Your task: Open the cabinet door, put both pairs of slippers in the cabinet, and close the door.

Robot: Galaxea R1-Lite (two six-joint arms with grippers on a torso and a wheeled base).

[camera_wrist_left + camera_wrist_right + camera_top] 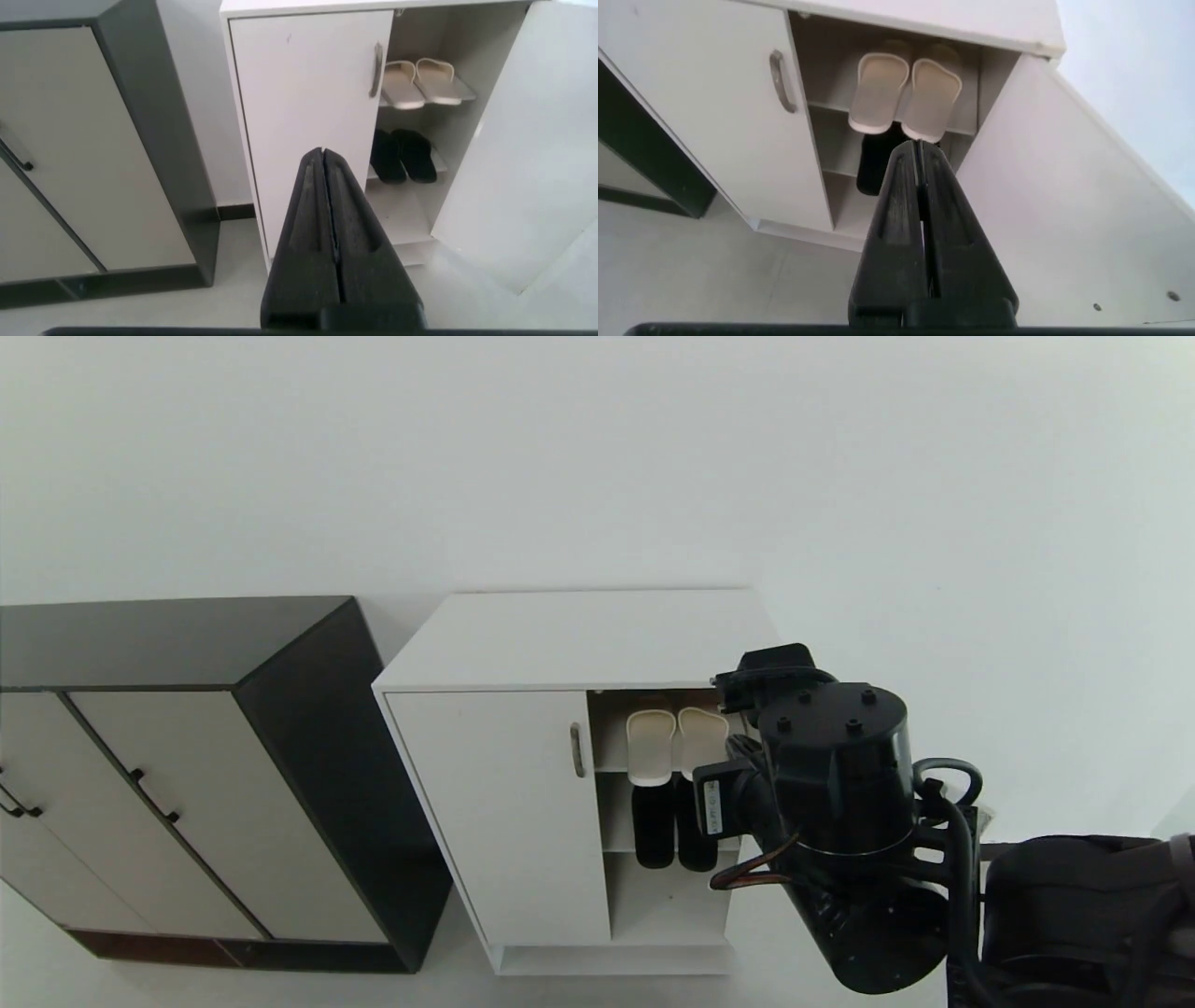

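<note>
The white cabinet has its left door closed and its right door swung open. A pair of white slippers lies on the top shelf, and a pair of black slippers on the middle shelf below. My right arm is raised in front of the open side. The right gripper is shut and empty, close to the shelves, beside the open door. My left gripper is also shut and empty, farther back, facing the closed door. From there I see the white slippers and the black slippers.
A dark cabinet with pale doors stands directly left of the white one, against the wall. The bottom compartment of the white cabinet holds nothing. Pale bare floor lies in front of both cabinets.
</note>
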